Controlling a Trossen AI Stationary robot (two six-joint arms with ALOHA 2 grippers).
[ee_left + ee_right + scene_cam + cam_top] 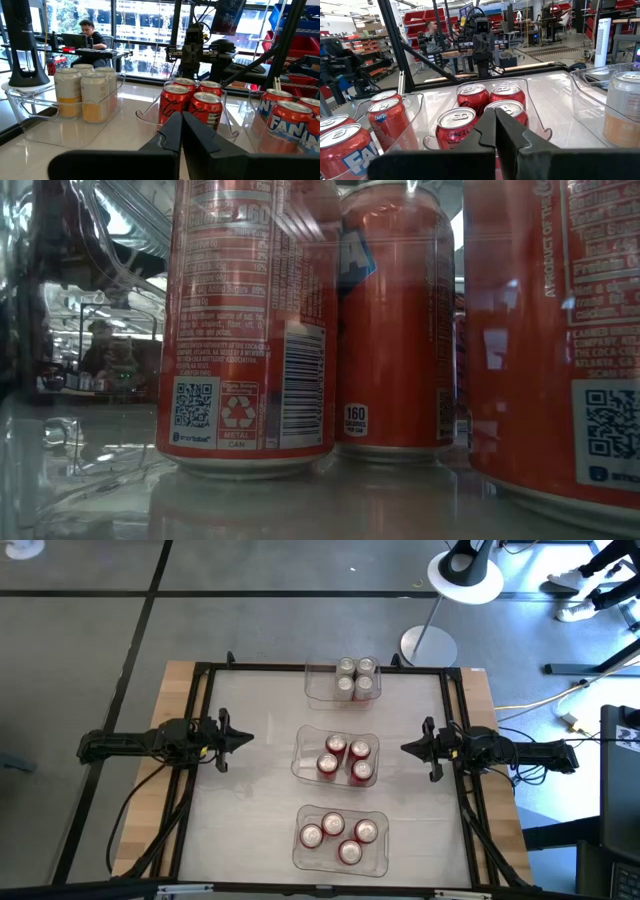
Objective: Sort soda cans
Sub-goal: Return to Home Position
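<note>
The pale table (250, 802) carries three clear trays (301, 746) in a line down its middle.

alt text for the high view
Three clear trays line the middle of a table: the far one holds four silver cans, the other two four red cans each. The left gripper and right gripper wait at its sides.

the far tray (320, 686), middle tray (307, 745) and near tray (312, 861), each packed with four cans (335, 748), block the centre line of the table (262, 785), with only narrow bare gaps between them. wide bare surface lies either side, between trays and the left gripper (247, 737) and right gripper (405, 748).
</note>
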